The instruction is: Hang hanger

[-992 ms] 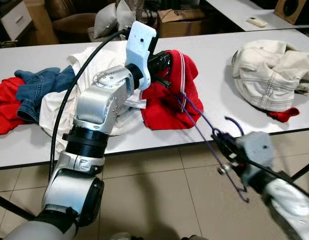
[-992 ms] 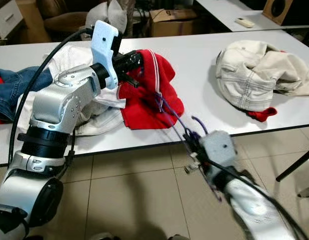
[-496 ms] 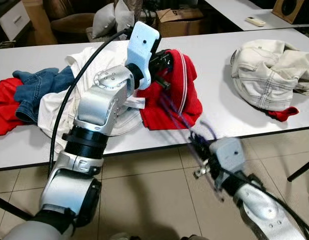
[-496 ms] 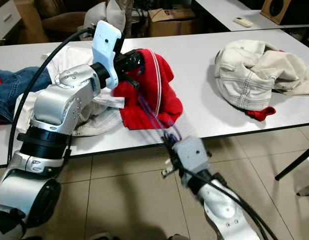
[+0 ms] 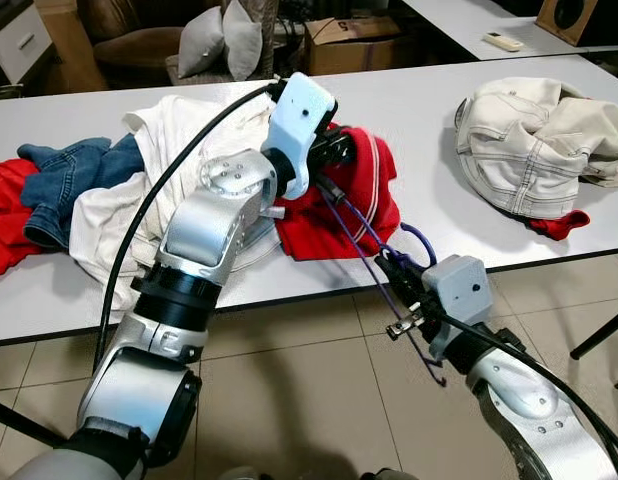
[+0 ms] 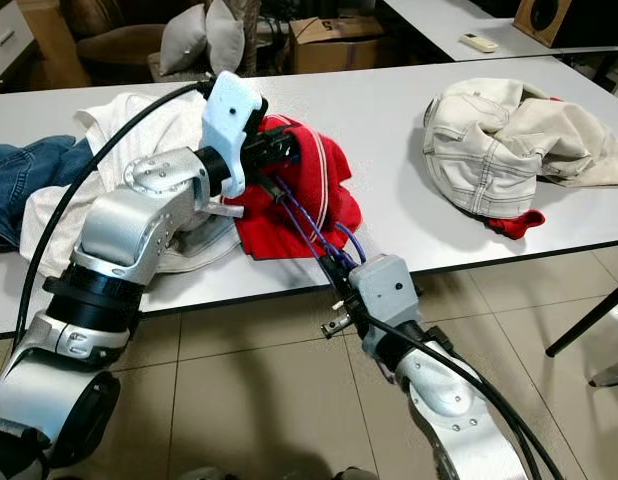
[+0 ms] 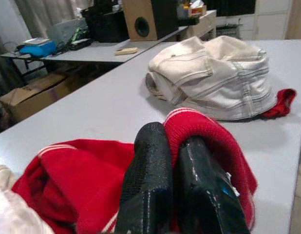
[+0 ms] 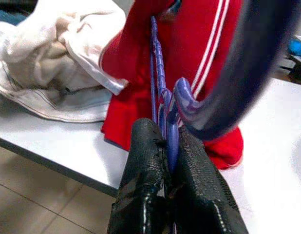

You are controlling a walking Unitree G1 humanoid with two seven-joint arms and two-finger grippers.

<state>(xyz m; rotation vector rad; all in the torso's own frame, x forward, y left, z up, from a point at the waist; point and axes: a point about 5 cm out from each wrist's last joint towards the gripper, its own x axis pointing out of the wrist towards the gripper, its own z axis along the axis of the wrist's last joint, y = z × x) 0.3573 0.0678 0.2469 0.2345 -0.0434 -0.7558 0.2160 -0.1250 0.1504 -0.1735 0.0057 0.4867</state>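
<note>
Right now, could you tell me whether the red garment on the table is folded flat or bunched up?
Bunched up. The red garment lies crumpled on the table, pinched by the left gripper, with the purple hanger reaching into it.

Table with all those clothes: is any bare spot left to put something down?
Yes. The white table is bare between the red garment and the cream jacket, and along the far edge behind both. The robot's left end is crowded with a white shirt, blue jeans and another red cloth.

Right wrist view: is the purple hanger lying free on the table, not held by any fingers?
No: the right gripper has its black fingers shut on the purple hanger, beside the red garment.
</note>
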